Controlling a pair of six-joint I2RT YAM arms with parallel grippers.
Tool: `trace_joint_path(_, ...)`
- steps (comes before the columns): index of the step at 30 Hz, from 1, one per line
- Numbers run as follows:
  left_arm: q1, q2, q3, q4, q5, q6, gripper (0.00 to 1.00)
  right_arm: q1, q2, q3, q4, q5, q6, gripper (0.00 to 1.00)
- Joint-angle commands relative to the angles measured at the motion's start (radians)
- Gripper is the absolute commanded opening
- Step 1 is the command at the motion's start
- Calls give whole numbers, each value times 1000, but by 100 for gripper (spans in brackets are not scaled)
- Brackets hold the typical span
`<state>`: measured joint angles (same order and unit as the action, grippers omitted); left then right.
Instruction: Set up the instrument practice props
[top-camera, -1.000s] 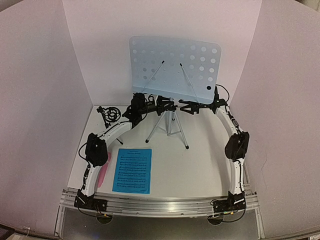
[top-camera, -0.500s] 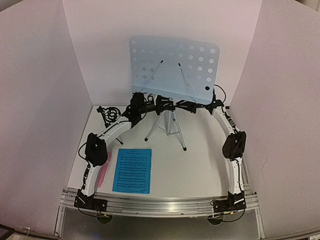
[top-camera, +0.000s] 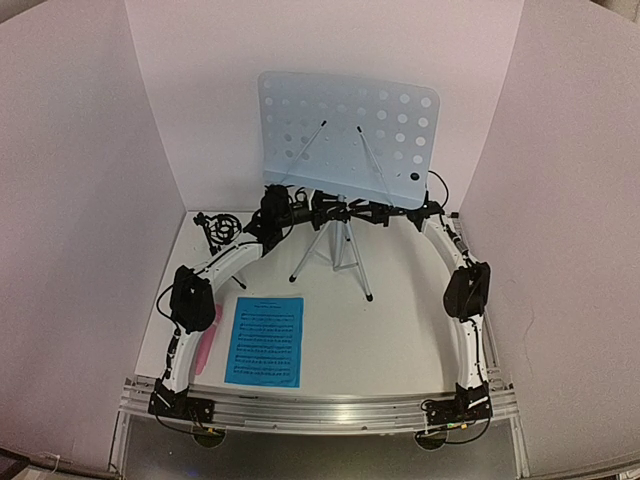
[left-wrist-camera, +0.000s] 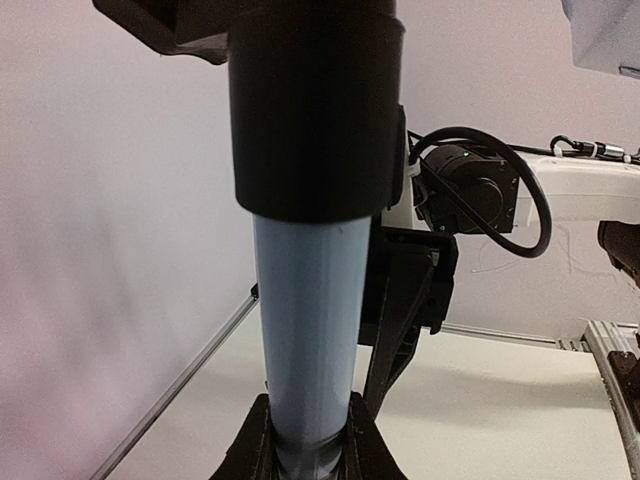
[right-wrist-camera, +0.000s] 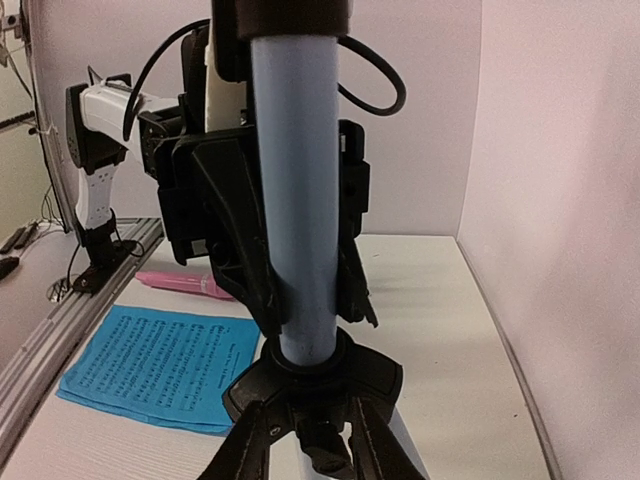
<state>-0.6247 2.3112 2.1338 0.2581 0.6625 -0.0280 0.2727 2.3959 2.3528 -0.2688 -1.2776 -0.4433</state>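
White table (top-camera: 400, 330): left pincer (top-camera: 323, 212) clamps the music stand (top-camera: 350, 130) pole, right pincer is around the black knob of its collar.

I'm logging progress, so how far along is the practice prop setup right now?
Done: the music stand is upright on its tripod. In hand: the left hand grips its pole, the right hand is around the collar's black knob. Left: the blue sheet music lies flat on the table, not on the stand. The pink microphone lies beside it, out of the black mic stand at the rear left.
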Motion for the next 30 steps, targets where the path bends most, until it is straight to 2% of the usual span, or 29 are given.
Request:
trace_joint_path(1,-7,-7,61,10,26,-17,0,14,37,22,32,5,55,25)
trace_joint_path(4,-7,-8,60,12,26,-14,0,17,39,15,36,-10,78,20)
trace_joint_path(10,-7,-5,61,25,24,-13,0,23,17,-37,39,5,90,19)
trace_joint_path(12,-7,-4,63,26,27,-13,0,24,22,-31,40,2,116,12)
trace_joint_path(14,-7,-3,64,27,27,-12,0,28,21,-30,40,6,142,2)
trace_joint_path(17,-7,-1,65,29,12,4,0,36,8,-56,40,10,194,0)
trace_joint_path(23,-7,16,78,25,-26,66,0,76,-30,-147,42,14,428,0)
trace_joint_path(30,-6,13,68,2,-18,108,0,106,-43,-201,44,25,904,0)
